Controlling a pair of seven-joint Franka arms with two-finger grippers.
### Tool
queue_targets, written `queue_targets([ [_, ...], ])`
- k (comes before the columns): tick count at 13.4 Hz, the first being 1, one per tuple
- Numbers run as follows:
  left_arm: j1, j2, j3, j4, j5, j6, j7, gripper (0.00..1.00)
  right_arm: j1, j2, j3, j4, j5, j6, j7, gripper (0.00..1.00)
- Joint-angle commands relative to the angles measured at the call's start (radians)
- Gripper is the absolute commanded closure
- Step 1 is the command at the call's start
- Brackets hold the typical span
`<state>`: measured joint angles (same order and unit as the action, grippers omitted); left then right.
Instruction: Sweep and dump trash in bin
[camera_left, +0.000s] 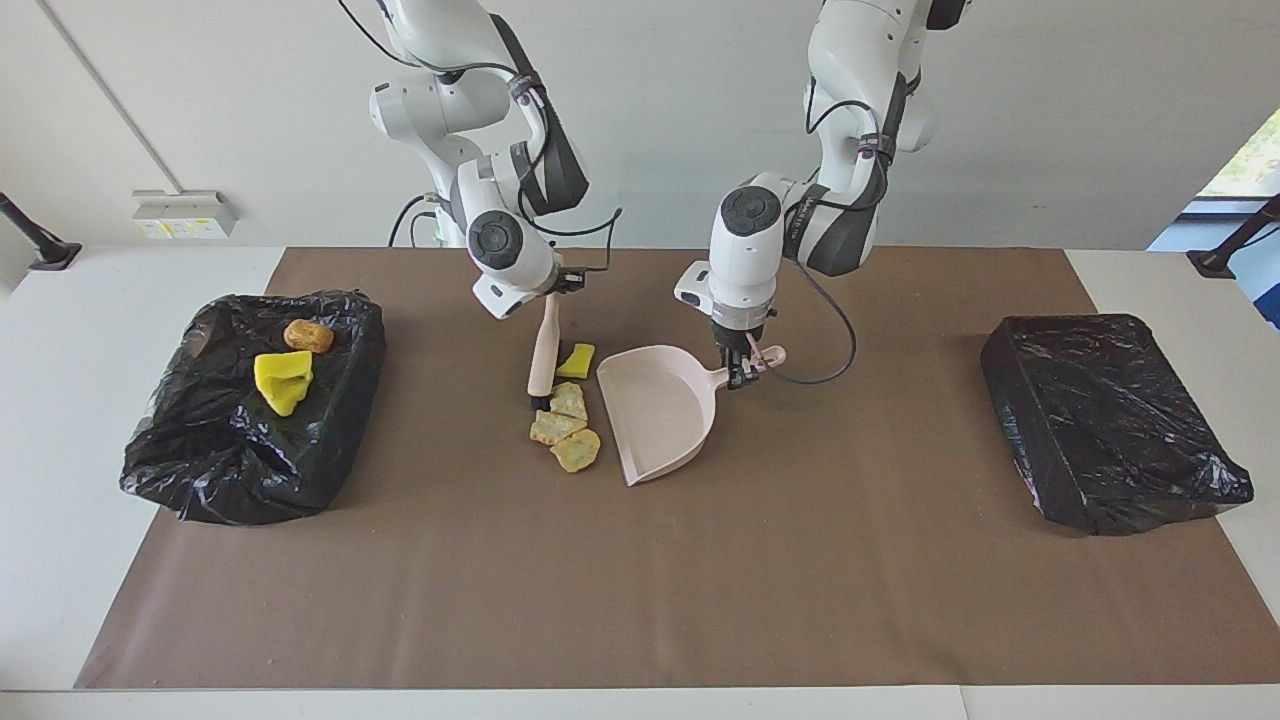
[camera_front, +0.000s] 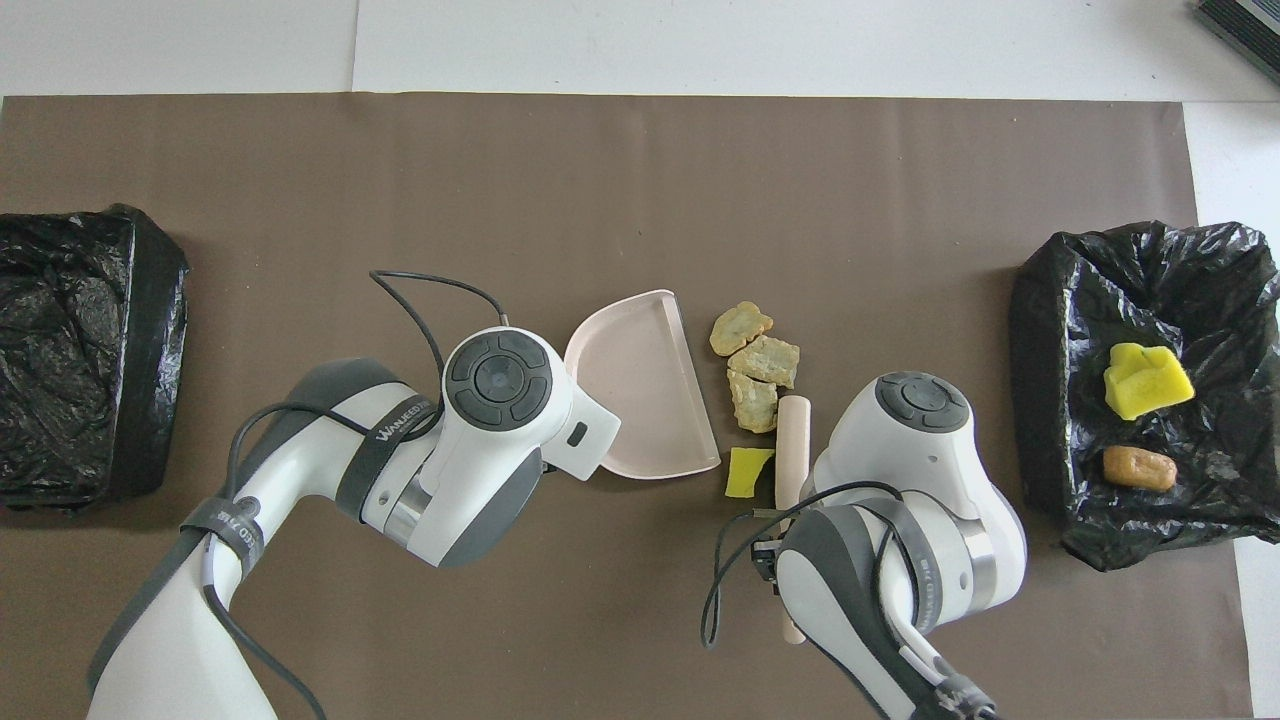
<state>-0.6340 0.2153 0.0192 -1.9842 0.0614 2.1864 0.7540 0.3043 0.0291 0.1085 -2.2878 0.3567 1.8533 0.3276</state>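
Several trash lumps lie on the brown mat: tan pieces (camera_left: 556, 426) (camera_front: 765, 360) and a yellow piece (camera_left: 576, 360) (camera_front: 745, 472), just beside the mouth of the pale pink dustpan (camera_left: 655, 410) (camera_front: 640, 380). My right gripper (camera_left: 553, 293) is shut on the top of a tilted pink brush (camera_left: 545, 345) (camera_front: 792, 450), whose dark bristle end touches the lumps. My left gripper (camera_left: 742, 368) is shut on the dustpan's handle, with the pan flat on the mat. From overhead both grippers are hidden under their wrists.
A black-bagged bin (camera_left: 200, 470) (camera_front: 1050, 290) at the right arm's end of the table holds a yellow spongy lump (camera_left: 283, 378) and an orange-brown lump (camera_left: 308, 335). Another black-bagged bin (camera_left: 1105, 420) (camera_front: 70, 350) stands at the left arm's end.
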Motion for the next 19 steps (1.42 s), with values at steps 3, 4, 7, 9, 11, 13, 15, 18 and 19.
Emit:
queue_targets([
  [3,0.008,-0.031,-0.004,-0.045,0.014,0.027,0.008,1.0,0.038,0.081,0.0,0.131,0.169,0.015,-0.079,1.0],
  [4,0.008,-0.033,-0.004,-0.045,0.014,0.02,0.011,1.0,0.036,0.095,-0.001,0.157,0.235,0.008,-0.126,1.0],
  [7,0.008,-0.033,-0.004,-0.047,0.015,0.018,0.03,1.0,0.003,0.1,-0.009,0.247,0.28,-0.09,-0.18,1.0],
  [9,0.01,-0.033,-0.004,-0.047,0.015,0.019,0.03,1.0,-0.062,0.089,-0.012,0.329,0.192,-0.233,-0.179,1.0],
  [11,0.01,-0.033,-0.004,-0.047,0.015,0.021,0.03,1.0,-0.117,0.095,-0.006,0.398,0.019,-0.319,-0.199,1.0],
  [13,0.011,-0.037,-0.002,-0.048,0.015,0.007,0.04,1.0,-0.114,0.1,-0.006,0.399,-0.164,-0.287,-0.274,1.0],
  [15,0.017,-0.039,-0.002,-0.051,0.015,0.006,0.059,1.0,-0.116,0.11,-0.006,0.406,-0.261,-0.257,-0.283,1.0],
  [18,0.017,-0.039,-0.002,-0.053,0.015,0.004,0.038,1.0,-0.11,0.213,-0.004,0.441,-0.399,-0.191,-0.283,1.0],
  [19,0.017,-0.04,-0.002,-0.056,0.015,0.003,0.034,1.0,-0.094,0.236,-0.003,0.442,-0.41,-0.175,-0.282,1.0],
])
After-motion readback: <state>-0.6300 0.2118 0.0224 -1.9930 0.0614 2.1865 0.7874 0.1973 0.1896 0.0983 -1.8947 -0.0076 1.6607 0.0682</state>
